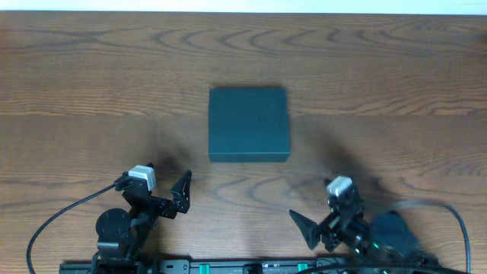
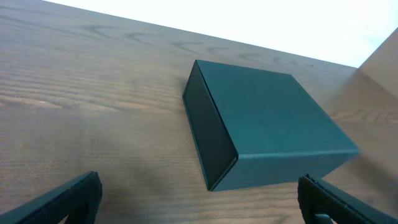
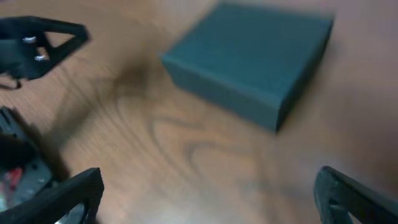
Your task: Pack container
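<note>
The container is a dark teal square box with its lid shut, lying flat at the middle of the wooden table. It also shows in the left wrist view and, blurred, in the right wrist view. My left gripper is open and empty, near the front edge, to the left of and below the box; its fingers frame bare wood in the left wrist view. My right gripper is open and empty near the front edge at the right; it also shows in the right wrist view.
The wooden table spreads wide around the box. Black cables run from both arm bases along the front edge. The left arm's open fingers show at the upper left of the right wrist view.
</note>
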Robot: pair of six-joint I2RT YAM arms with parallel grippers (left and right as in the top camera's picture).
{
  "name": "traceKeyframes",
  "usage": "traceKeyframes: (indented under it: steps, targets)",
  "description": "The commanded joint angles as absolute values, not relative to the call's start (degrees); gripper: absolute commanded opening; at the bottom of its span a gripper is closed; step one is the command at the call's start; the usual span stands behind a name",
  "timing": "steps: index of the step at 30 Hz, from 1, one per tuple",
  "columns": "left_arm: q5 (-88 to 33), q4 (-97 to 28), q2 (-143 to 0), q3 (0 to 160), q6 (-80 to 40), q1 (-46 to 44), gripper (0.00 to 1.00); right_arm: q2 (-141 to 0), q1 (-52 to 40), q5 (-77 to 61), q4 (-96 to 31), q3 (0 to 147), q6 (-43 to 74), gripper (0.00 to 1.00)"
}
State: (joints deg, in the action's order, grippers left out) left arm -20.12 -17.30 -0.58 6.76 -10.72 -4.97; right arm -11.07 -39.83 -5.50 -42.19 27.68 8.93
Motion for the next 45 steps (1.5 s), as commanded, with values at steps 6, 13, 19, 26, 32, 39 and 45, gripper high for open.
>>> traceKeyframes:
  steps: [6,13,19,26,32,39,45]
  targets:
    - [-19.38,-17.21,-0.23,5.37,-11.05,-4.62,0.99,-2.81,-40.49,-4.91,-39.20,19.64,-18.55,0.99]
    - [-19.38,-17.19,-0.23,5.37,-11.05,-4.62,0.99,-0.27,-40.51,-4.95,-28.01,10.48,-12.38,0.99]
    - [-19.40,-17.21,-0.23,5.37,-11.05,-4.62,0.98,-0.27,-40.60,-5.02,-22.17,6.63,-9.80,0.99]
    - [-19.38,-17.21,-0.23,5.37,-11.05,-4.62,0.99,-0.27,-40.58,-4.95,-21.69,6.48,-9.87,0.99]
    - [-19.40,-17.21,-0.23,5.37,-11.05,-4.62,0.98,-0.30,-40.58,-4.95,-21.71,6.48,-9.87,0.99]
    - [-19.38,-17.21,-0.23,5.34,-11.05,-4.62,0.98,-0.30,-40.58,-4.95,-21.71,6.48,-9.87,0.99]
    - [-19.38,-17.21,-0.23,5.37,-11.05,-4.62,0.98,-0.30,-40.58,-4.95,-21.71,6.48,-9.87,0.99]
